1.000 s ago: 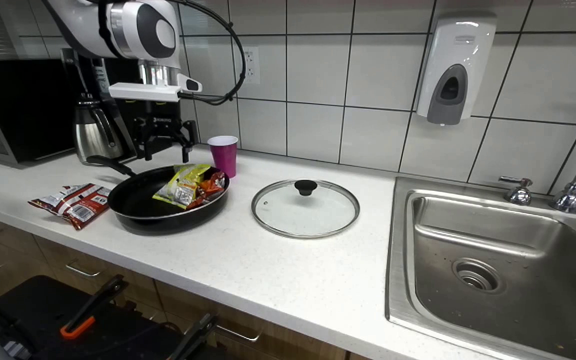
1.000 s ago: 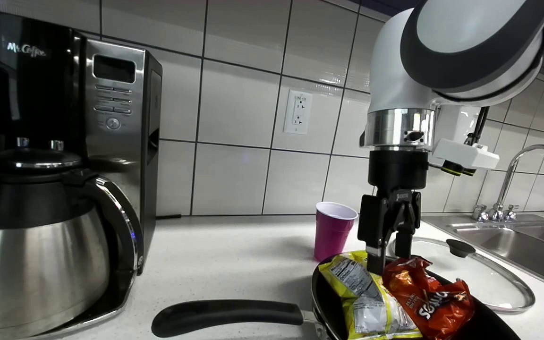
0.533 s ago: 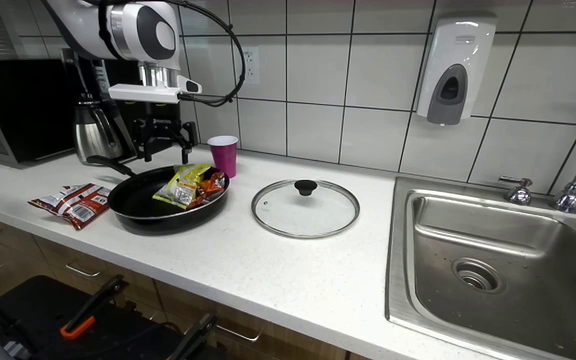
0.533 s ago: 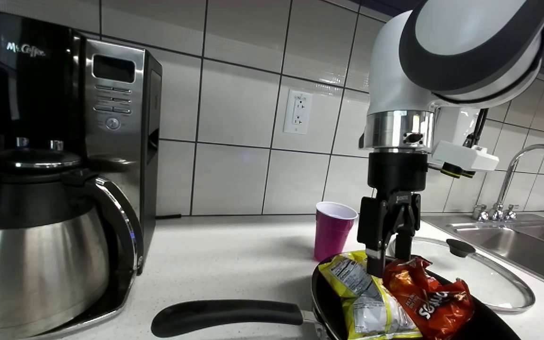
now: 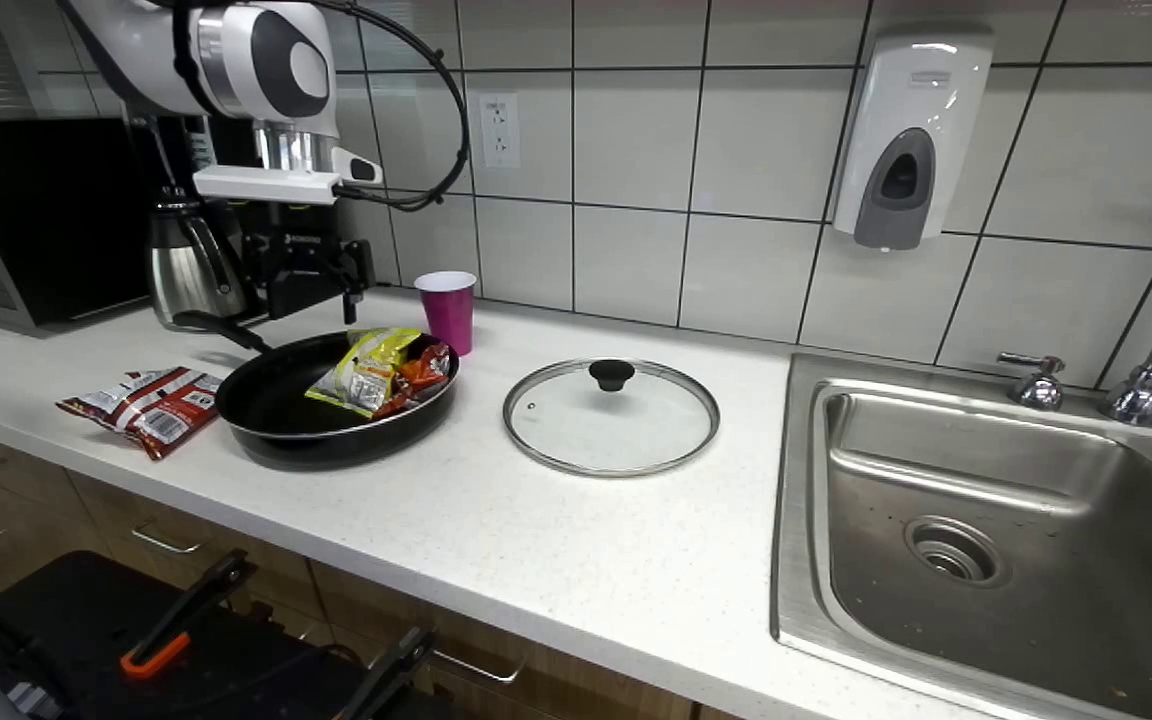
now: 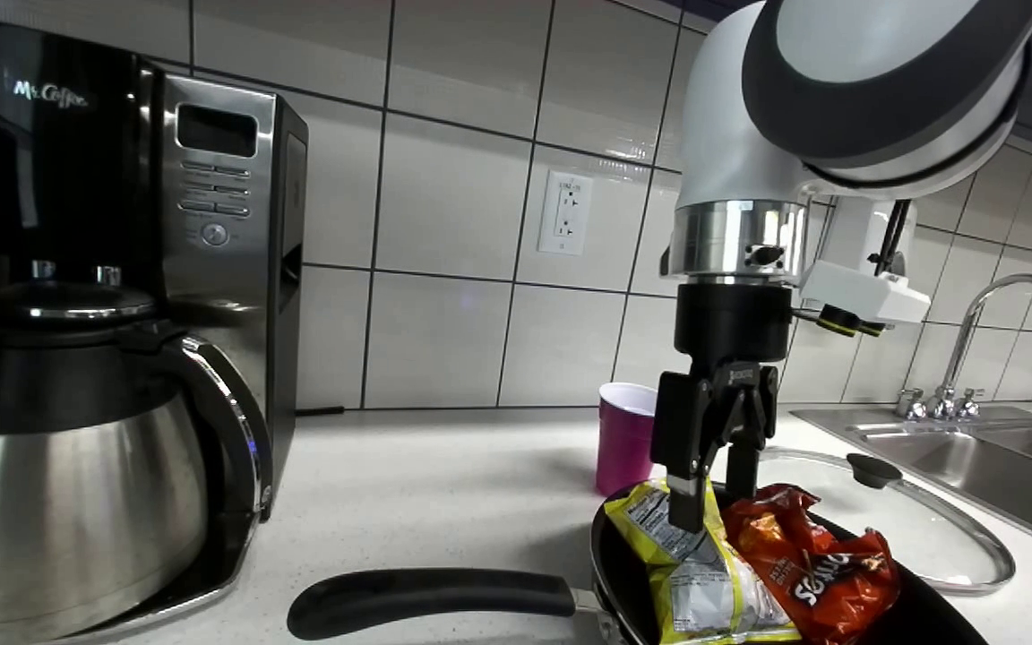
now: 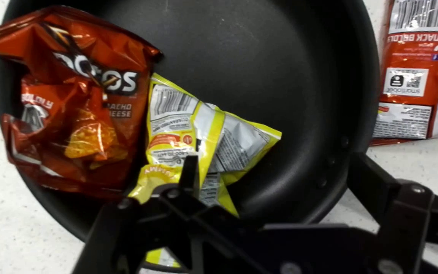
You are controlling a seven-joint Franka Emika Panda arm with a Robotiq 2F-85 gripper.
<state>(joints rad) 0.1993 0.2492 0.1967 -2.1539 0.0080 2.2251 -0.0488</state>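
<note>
My gripper [image 7: 274, 171] hangs open above the black frying pan [image 7: 276, 57], its fingers wide apart and nothing held between them. In the wrist view one finger [image 7: 189, 173] overlaps the yellow snack bag [image 7: 175, 125] lying in the pan; whether it touches cannot be told. The opposite finger [image 7: 371, 186] is by the pan's rim. Beside the yellow bag, a crumpled red Doritos bag [image 7: 124, 99] rests in the pan and laps over its edge. Another red-and-white snack bag [image 5: 161, 410] lies on the counter left of the pan in an exterior view.
A magenta cup [image 5: 449, 315] stands behind the pan. To the pan's right lies a glass lid [image 5: 586, 430] with a black knob, then the steel sink [image 5: 796, 520]. The coffee maker [image 6: 229, 269] and its carafe [image 6: 77, 511] stand at the handle [image 6: 426, 596] side.
Over the last half second my gripper has shifted left in both exterior views, away from the sink side, with its jaws staying open. The bags, pan and lid have not moved.
</note>
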